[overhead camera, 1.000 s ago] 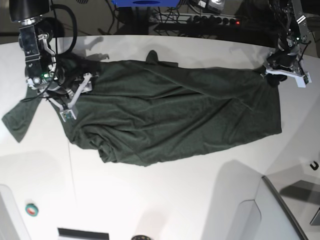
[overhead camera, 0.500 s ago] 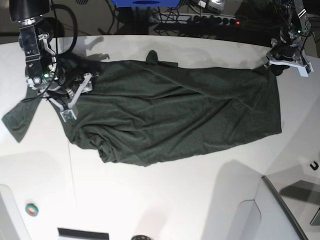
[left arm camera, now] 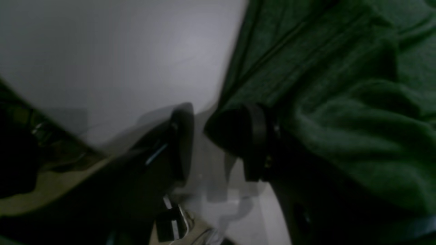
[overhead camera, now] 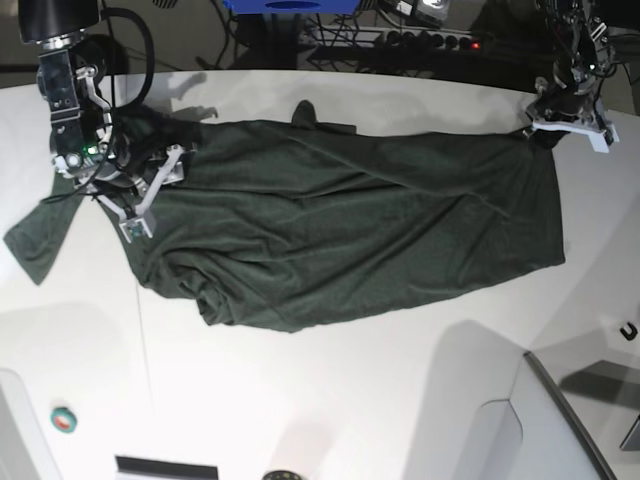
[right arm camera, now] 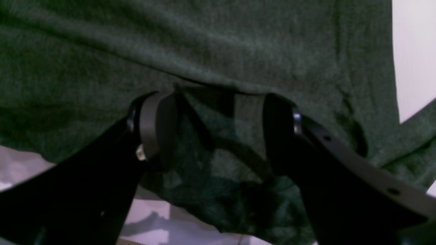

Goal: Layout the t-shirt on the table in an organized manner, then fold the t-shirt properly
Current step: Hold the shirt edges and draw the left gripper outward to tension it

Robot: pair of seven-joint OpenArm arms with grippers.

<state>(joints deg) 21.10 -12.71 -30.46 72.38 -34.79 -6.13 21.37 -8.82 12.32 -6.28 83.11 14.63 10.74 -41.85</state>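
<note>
The dark green t-shirt [overhead camera: 350,230] lies spread but wrinkled across the white table [overhead camera: 350,400], with one sleeve reaching out at the left and a bunched fold along the near edge. My right gripper [overhead camera: 155,195] sits on its left shoulder area. In the right wrist view that gripper [right arm camera: 218,131] is open wide, its fingers astride a fold of the t-shirt [right arm camera: 204,41]. My left gripper [overhead camera: 560,115] hovers at the shirt's far right corner. In the left wrist view, this gripper [left arm camera: 201,136] shows a narrow gap, with the t-shirt's corner in it.
A small green tape roll [overhead camera: 64,420] lies near the front left. A grey angled panel [overhead camera: 560,420] fills the front right corner, with a black hook [overhead camera: 628,331] beside it. Cables and power strips lie beyond the far edge. A thin seam line [overhead camera: 145,330] crosses the tabletop.
My left gripper has moved toward the far edge of the table, still at the shirt's right corner. The right arm and the rest of the shirt have stayed put.
</note>
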